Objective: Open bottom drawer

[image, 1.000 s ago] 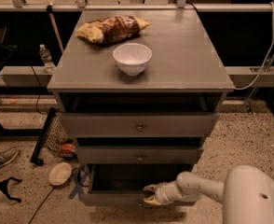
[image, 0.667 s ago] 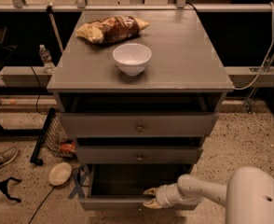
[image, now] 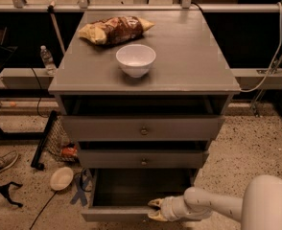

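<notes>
We see the pale yellowish fingertips point(image: 155, 203) set one above the other, with the top edge of the drawer front between them; they look clamped on it. The gripper point(image: 155, 210) sits low in the picture, at the middle of that front panel. Behind it a smooth white robot arm point(image: 213, 206) runs off to the lower right corner.

The bottom drawer point(image: 112, 214), the lowest grey wooden drawer with the shortest front, stands pulled well out from the grey wooden cabinet point(image: 179, 56). Its dark inside is open to view from above. We cannot make out its knob, as the gripper covers that spot.

Above it, the middle grey drawer point(image: 143, 158) and the top grey drawer point(image: 141, 127) each show a small round centre knob, and each stands slightly out.

On the cabinet top rests a white round bowl point(image: 135, 59) and, behind it, a crinkled brown and yellow snack bag point(image: 114, 29). Its print is too blurred for us to read.

On the speckled floor to the left lies a tan round dish point(image: 61, 178).
</notes>
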Controlling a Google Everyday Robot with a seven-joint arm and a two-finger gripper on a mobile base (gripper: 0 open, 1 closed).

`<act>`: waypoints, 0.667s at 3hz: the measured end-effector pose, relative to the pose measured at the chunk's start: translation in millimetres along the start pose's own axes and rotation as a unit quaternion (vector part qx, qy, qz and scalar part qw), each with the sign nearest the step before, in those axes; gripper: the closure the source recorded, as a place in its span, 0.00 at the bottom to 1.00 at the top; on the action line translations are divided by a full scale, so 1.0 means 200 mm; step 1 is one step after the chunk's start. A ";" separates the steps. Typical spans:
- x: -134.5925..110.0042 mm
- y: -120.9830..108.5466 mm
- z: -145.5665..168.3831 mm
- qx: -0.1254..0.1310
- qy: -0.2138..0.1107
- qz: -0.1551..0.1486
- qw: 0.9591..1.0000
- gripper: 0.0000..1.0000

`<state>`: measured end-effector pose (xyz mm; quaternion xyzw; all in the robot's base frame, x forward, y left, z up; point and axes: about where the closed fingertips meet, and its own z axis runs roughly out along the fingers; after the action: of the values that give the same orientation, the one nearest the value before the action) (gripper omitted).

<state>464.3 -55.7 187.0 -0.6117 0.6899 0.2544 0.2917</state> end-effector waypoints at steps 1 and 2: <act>0.00 0.00 0.00 0.000 0.000 0.000 1.000 1.00; 0.00 0.01 0.01 -0.001 -0.001 0.000 1.000 0.83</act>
<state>463.3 -54.2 186.5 -0.6119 0.6894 0.2558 0.2913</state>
